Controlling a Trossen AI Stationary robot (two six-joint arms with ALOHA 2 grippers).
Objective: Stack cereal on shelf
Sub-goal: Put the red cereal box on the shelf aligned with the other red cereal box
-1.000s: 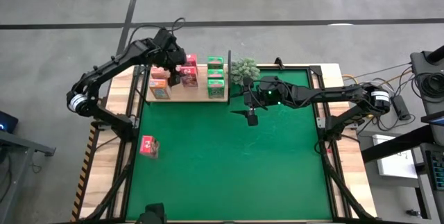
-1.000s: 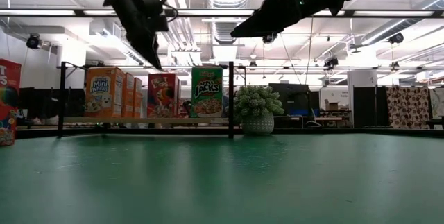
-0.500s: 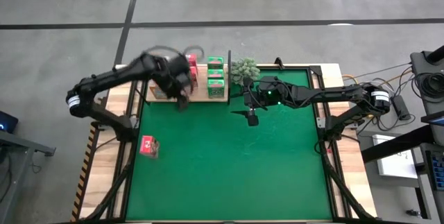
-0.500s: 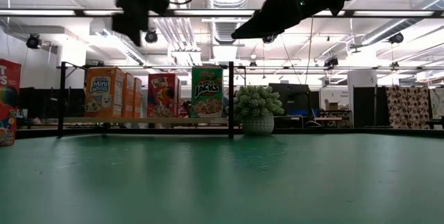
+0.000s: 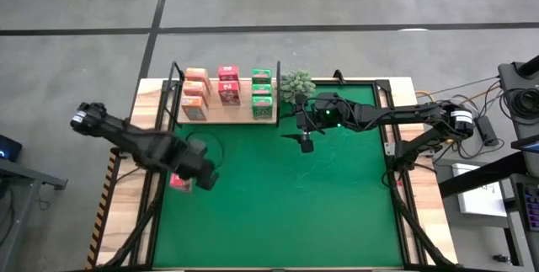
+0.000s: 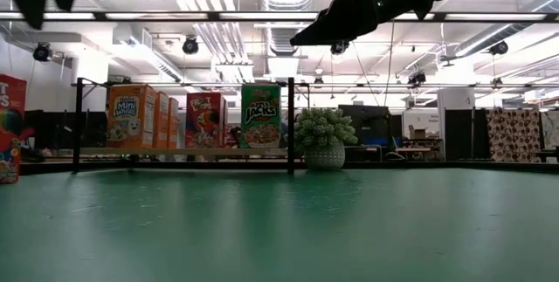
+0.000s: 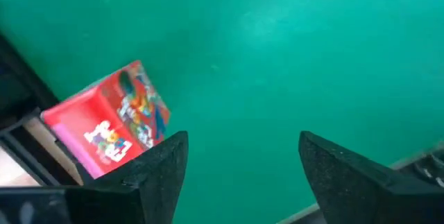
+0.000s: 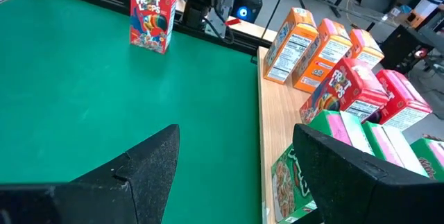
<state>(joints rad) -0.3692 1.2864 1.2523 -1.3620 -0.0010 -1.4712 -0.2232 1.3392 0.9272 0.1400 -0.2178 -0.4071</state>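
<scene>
The left gripper [image 7: 239, 175] hangs over the green mat [image 5: 286, 196] with its two fingers spread wide apart and nothing between them. It is just beside the last red cereal box [image 7: 107, 123], which stands alone on the mat near its left edge, well apart from the shelf [image 5: 227, 116]. The open fingers and the place of the arm suggest that it is getting ready to take this box, since all other boxes are already put away. On the shelf the orange boxes [image 5: 194, 91] stand at the left end, the red boxes [image 5: 227, 85] in the middle and the green boxes [image 5: 262, 91] at the right end, so each colour has its own row; the red row seems to have room for one more. The right gripper [image 8: 236, 165] waits above the mat near the plant [image 5: 296, 83], beside the right end of the shelf. Its fingers are also open and hold nothing, probably to keep out of the way of the left arm.
</scene>
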